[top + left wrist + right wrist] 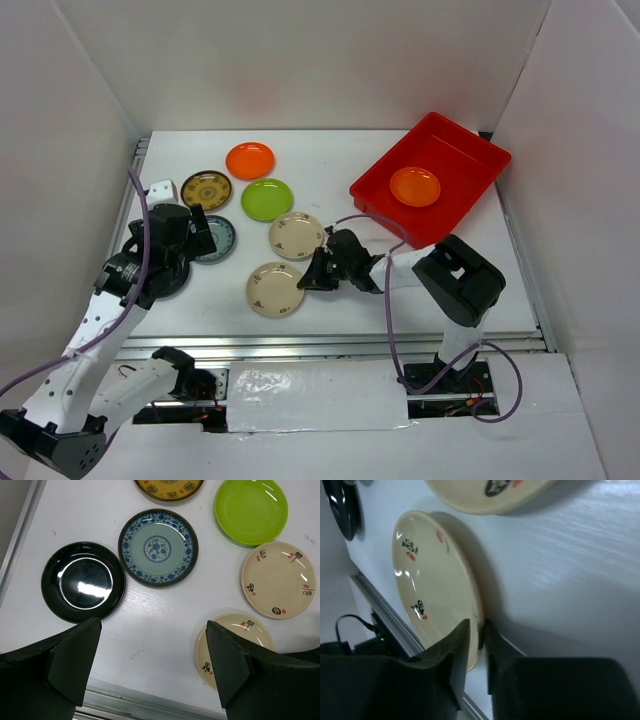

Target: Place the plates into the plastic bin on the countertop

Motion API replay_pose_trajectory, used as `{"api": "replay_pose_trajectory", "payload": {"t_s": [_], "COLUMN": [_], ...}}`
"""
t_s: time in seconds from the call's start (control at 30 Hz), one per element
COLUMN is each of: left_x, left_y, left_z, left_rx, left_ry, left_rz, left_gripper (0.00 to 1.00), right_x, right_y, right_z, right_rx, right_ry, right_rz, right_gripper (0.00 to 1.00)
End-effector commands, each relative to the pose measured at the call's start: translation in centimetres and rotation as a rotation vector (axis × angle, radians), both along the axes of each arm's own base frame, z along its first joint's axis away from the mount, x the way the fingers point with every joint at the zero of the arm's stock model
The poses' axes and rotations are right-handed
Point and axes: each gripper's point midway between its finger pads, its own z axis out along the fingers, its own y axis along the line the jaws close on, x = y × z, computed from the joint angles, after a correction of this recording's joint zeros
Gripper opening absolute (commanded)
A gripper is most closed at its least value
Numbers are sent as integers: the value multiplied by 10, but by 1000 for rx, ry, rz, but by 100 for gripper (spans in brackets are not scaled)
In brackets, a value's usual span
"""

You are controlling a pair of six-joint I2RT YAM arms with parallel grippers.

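Observation:
The red plastic bin [470, 162] stands at the back right with one orange plate [415, 186] in it. On the countertop lie an orange plate [250, 160], a brown-gold plate [206, 189], a lime plate [267, 199], a teal patterned plate [158, 547] and two beige plates. My right gripper [476, 640] is shut on the rim of the near beige plate [435, 580], which also shows in the top view [272, 290]. The far beige plate [296, 235] lies just behind it. My left gripper [152, 665] is open and empty above the counter, near the teal plate.
A plain black plate [82, 581] lies left of the teal one, partly under my left arm. The metal rail [130, 700] runs along the front edge. White walls enclose the counter on the left, back and right.

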Motion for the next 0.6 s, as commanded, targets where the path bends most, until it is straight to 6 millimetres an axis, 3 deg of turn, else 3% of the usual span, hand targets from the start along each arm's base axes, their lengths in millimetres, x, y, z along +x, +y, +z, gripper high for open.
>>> {"api": "replay_pose_trajectory", "payload": {"t_s": [0.0,0.03,0.07,0.23,0.33,0.4,0.43,0.47,0.53,0.57], "left_x": [3,3,3,2,1,1,1,1,1,1], "left_y": [0,0,0,1,3,3,4,4,3,3], "left_z": [12,12,11,13,14,15,14,15,14,14], "left_rx": [-13,-14,-14,-17,-16,-15,-15,-16,-15,-13], "left_ry": [-50,-48,-48,-55,-61,-63,-61,-62,-59,-59], "left_rz": [-1,0,-1,7,16,20,20,20,18,17], "left_gripper": [99,99,99,99,99,99,99,99,99,99], "right_x": [-4,-5,-10,-30,-25,1,11,47,80,118], "right_y": [-1,-1,2,19,9,-13,-28,-55,-96,-134], "right_z": [-7,0,3,62,101,121,119,127,123,133], "right_rx": [-20,-10,-11,73,134,133,91,49,-51,-102], "right_ry": [35,27,23,-51,-106,-161,-150,-199,-197,-236], "right_rz": [-20,-20,-8,107,102,27,-24,-149,-294,-452], "right_gripper": [22,15,0,0,0,0,0,0,0,0]}}
